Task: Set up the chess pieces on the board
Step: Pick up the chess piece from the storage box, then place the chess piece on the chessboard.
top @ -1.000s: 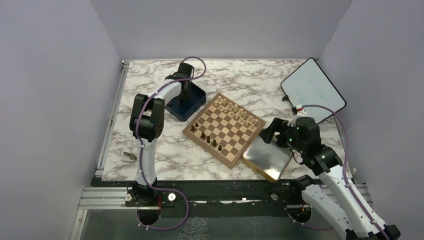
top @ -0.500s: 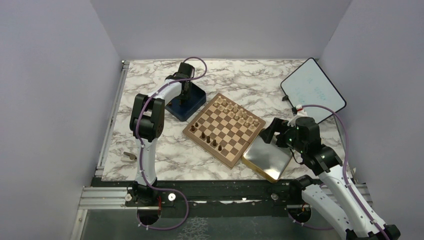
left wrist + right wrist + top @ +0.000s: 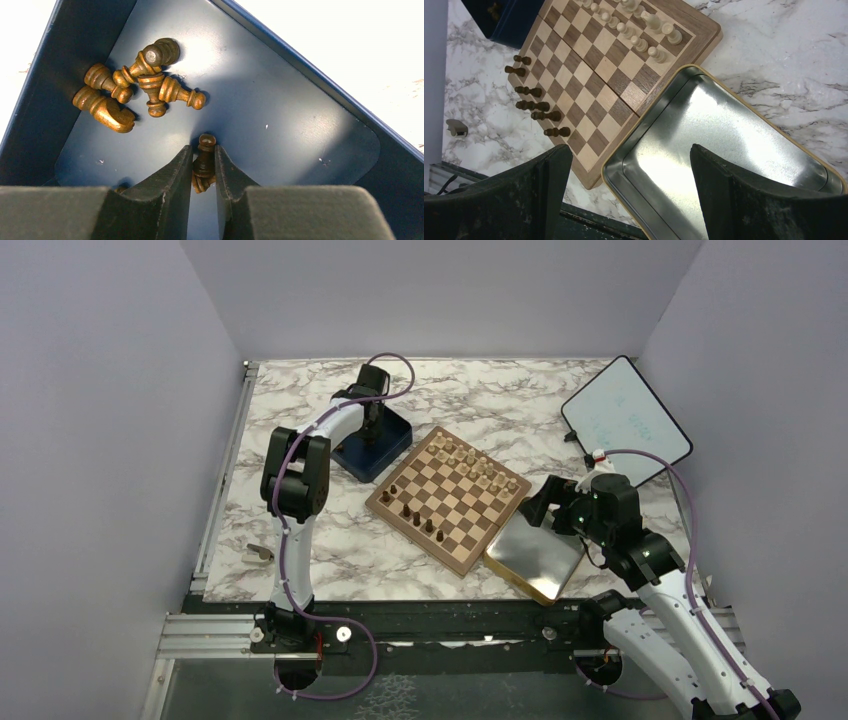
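The board (image 3: 448,498) lies mid-table with several dark chess pieces (image 3: 410,510) along its near-left side and pale pieces (image 3: 470,462) along the far side. My left gripper (image 3: 372,430) reaches down into a dark blue box (image 3: 350,458). In the left wrist view its fingertips (image 3: 204,150) are shut on a dark pawn (image 3: 206,141), whose head pokes out past them. Several more dark pieces (image 3: 140,80) lie heaped in the box corner. My right gripper (image 3: 535,508) hangs open over the metal tray (image 3: 724,130), holding nothing (image 3: 629,149).
The gold-rimmed tray (image 3: 533,558) touches the board's near-right edge. A white tablet (image 3: 625,420) leans at the back right. A small grey object (image 3: 260,552) lies near the table's left front edge. The blue box walls (image 3: 45,75) stand close around my left fingers.
My left gripper's jaws have narrowed onto the pawn inside the box. The right arm has not moved.
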Robot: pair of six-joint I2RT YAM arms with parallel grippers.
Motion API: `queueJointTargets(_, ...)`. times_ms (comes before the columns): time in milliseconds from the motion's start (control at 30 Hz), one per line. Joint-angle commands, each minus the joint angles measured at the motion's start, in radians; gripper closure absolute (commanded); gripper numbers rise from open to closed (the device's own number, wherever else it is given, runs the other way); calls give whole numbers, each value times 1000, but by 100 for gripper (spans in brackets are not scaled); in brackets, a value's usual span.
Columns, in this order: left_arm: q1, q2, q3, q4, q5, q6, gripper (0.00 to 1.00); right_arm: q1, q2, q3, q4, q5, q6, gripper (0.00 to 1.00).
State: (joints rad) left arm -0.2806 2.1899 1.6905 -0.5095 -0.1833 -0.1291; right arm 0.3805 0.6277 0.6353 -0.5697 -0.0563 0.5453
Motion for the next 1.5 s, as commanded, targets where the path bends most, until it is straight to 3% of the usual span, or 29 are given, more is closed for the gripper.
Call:
queueJointTargets(0,6,-11,20,5,5,13,79,5,0,1,27,26,-5,6)
queueJointTargets(433,6,-85,9,5,2,5,83,5,4,0,27,24,-5,6)
queueJointTargets(733,5,-239,-29,6,34,-11,83,4,12,1,32,7,-5,6)
queueJointTargets(1033,-10,-462,-170,22,152,-23,83,4,22,0,64,-57,31,9)
queueJointTargets(1133,-25,-558,-256,45,226,-25,83,4,40,8,85,-104,44,14)
queueJointTargets(1367,-102,-789,-475,94,375,-12,83,5,90,26,186,-228,91,50)
queueJointTargets(1467,-161,-897,-585,143,442,10,83,5,122,37,253,-288,118,58)
